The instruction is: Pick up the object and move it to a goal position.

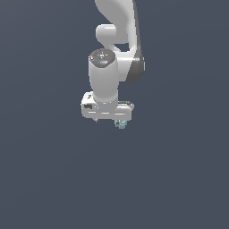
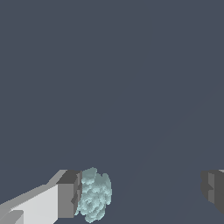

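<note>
The object [image 2: 94,194] is a small pale teal lumpy blob. In the wrist view it sits between the two fingers, pressed against one grey finger pad [image 2: 69,194], while the other finger [image 2: 213,190] is far from it. My gripper [image 2: 142,192] is open wide. In the exterior view the white gripper [image 1: 108,120] points down from the arm. Only a bit of the object [image 1: 120,124] shows below the hand on the exterior view's right. I cannot tell whether the object rests on the floor.
The plain dark grey-blue floor [image 1: 179,179] surrounds the arm on all sides. The white arm [image 1: 112,53] rises behind the gripper toward the top of the exterior view.
</note>
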You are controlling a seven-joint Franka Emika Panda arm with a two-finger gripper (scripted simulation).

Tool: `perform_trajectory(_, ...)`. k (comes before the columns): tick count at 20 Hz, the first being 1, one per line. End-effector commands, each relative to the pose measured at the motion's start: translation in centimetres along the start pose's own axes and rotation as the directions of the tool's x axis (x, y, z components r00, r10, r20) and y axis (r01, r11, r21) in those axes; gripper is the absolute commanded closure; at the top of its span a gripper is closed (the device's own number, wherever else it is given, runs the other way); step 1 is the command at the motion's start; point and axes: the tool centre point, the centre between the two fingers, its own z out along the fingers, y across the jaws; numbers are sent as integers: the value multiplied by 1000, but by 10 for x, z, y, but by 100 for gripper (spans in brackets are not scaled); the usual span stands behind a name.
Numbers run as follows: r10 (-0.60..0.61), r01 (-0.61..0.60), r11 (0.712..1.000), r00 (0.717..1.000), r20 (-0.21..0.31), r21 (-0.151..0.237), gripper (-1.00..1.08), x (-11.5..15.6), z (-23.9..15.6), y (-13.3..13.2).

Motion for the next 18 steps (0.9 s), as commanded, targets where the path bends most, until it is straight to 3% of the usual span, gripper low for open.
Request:
perform_trajectory(1, 17, -17, 1000, 1000, 1, 0, -92, -4, 4, -3)
perform_trajectory(10, 140, -140, 990, 990, 4, -1, -92, -28, 30, -22)
perform_trajectory(18, 300, -300, 954, 954, 7, -5, -92, -66, 61, -43)
